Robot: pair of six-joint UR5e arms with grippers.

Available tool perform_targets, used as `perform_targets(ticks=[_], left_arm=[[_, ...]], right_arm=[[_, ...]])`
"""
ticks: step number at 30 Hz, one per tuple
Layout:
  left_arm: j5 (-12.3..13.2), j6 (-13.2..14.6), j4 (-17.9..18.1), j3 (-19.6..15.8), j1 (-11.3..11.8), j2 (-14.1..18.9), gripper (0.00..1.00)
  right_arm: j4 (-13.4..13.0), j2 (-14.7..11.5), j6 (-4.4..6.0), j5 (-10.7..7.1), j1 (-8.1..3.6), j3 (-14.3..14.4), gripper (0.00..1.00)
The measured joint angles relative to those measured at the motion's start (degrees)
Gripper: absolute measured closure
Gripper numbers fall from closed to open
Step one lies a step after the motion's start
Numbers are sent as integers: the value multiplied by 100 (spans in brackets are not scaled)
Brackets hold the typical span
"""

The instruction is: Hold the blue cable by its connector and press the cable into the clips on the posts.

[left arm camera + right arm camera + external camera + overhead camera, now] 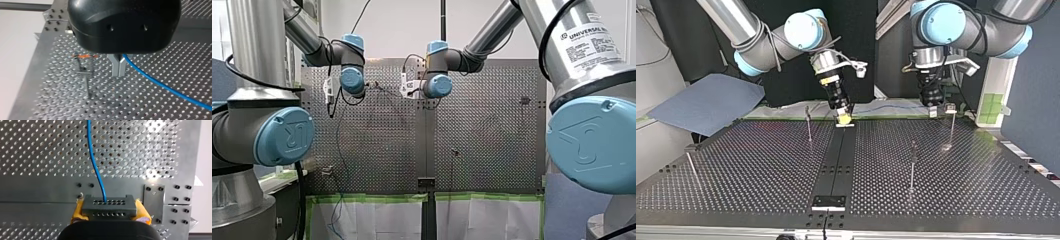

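Note:
In the right wrist view my right gripper [110, 216] is shut on the grey connector [108, 207], which sits between its yellow pads. From the connector the blue cable [93, 162] runs ahead over the perforated plate. In the top view this gripper [843, 118] hangs low at the table's far edge, by the middle rail. My left gripper [118, 72] has its metal fingers shut, and the blue cable [160, 83] comes out at their root and trails away beside them. A thin post with an orange-marked clip [83, 72] stands just beside those fingers. In the top view my left gripper [933, 111] is next to a post [952, 125].
More thin posts stand on the plate in the top view [808, 125] [913, 162] [691, 167]. A blue-grey sheet [706, 102] lies off the table at that view's left. A black rail [836, 160] runs down the table's middle.

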Motion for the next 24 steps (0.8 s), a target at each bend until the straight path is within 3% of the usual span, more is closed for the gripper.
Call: perform_targets(ticks=[10,14,24], left_arm=[[100,-125,-320,255,-2,22,100],[123,-177,-338,317,12,-60,100],[203,-317,-334,561,72,93,100]], right_arm=[[297,27,20,-36,34,-425,100],[322,34,25,-22,36,-501,100],[535,195,44,-14,32,-768,100]])
